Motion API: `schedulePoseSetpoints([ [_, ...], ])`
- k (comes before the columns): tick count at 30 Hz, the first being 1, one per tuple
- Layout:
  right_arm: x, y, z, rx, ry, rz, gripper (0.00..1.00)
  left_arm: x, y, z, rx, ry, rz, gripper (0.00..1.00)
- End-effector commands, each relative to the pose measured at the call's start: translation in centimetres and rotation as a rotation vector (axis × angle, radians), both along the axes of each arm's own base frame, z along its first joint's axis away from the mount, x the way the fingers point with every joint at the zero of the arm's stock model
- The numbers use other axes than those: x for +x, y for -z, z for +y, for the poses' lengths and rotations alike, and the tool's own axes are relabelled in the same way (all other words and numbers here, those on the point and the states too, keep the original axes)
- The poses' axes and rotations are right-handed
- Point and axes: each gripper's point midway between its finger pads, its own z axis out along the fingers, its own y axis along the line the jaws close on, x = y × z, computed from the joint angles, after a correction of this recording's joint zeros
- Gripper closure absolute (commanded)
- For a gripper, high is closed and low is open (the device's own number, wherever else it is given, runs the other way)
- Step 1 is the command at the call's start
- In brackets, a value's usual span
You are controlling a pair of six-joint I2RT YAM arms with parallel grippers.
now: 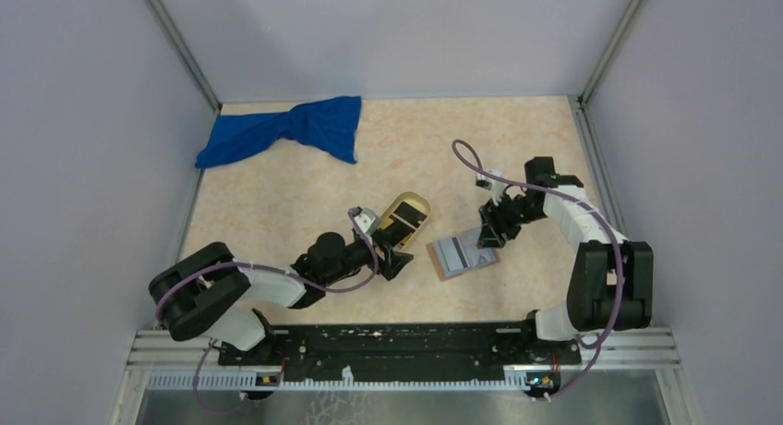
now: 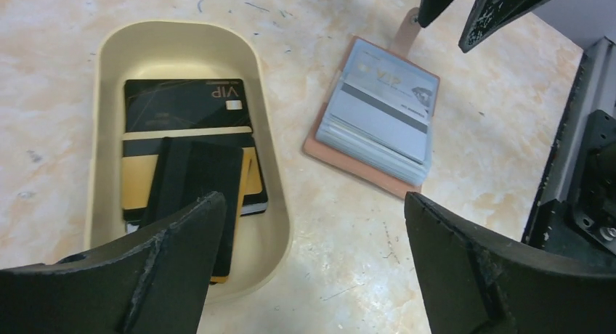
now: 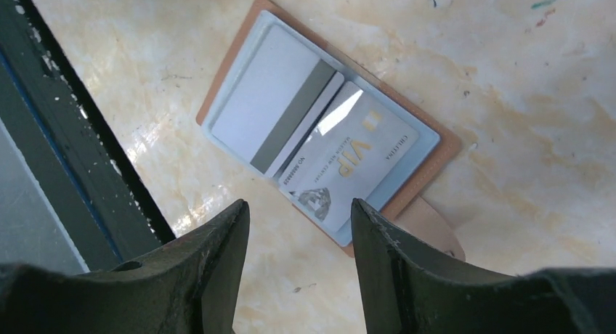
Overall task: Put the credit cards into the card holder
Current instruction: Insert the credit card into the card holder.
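While both grippers hang spread and empty, left gripper (image 2: 314, 200) at the tray (image 2: 102, 167) of black cards (image 2: 185, 105), right gripper (image 3: 299, 203) over the holder (image 2: 349, 162) with a grey card (image 3: 356, 160) in it, we flag risk: stacked cards could lift together.

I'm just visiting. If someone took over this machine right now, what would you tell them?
Left gripper: open, empty, above the near end of the tray.
Right gripper: open, empty, above the card holder.
The card holder lies open on the table with two grey cards in it. Whether both are fully tucked in is unclear.
Left to do: the black card and others stacked with it lie in the tray, not yet moved to the holder.
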Motion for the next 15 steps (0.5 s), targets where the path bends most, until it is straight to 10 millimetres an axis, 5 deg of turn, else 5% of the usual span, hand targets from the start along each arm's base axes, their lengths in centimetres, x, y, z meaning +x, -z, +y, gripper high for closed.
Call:
schedulePoseSetpoints([
  [1,1.2,1.4,-1.3,-0.079,0.074,0.017,0.46,1.5,-3.7,0.9,-0.125,-0.086,-0.126,0.01],
  [7,1.5,2.9,-1.5,-0.096,0.120,0.091,0.48,-1.6,-2.0,-0.9,-0.080,0.120,-0.083,0.13],
  [15,1.9,4.7,-1.7,-0.111,0.145,0.153,0.52,-2.9,-0.2,-2.4,-0.148,0.132,0.085,0.35],
])
